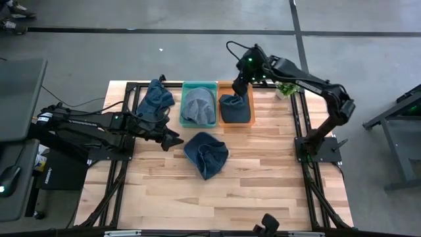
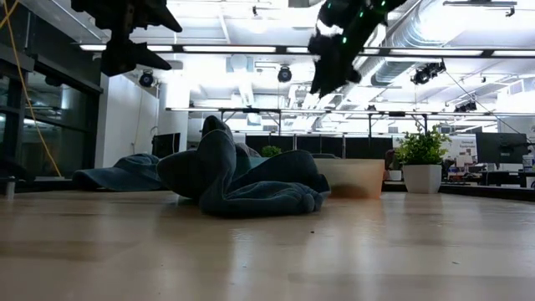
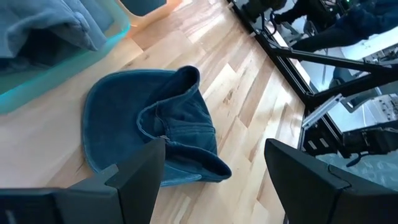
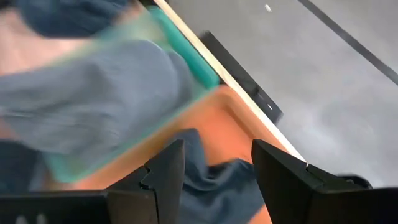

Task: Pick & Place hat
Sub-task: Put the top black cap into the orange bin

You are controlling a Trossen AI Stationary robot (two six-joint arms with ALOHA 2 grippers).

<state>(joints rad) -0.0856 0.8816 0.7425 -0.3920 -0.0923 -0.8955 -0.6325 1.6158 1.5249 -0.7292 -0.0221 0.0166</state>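
Hat lies crumpled on the table, just beyond the left gripper's open fingers.

Bright overhead ceiling lights; right wrist view blurred, perhaps by motion.

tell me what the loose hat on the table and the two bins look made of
Hat: soft dark-blue fabric, likely denim or cotton; it slumps in folds, with a stitched seam. Teal bin and orange bin: probably plastic, with smooth, slightly translucent walls. Table: light wood planks, satin finish.
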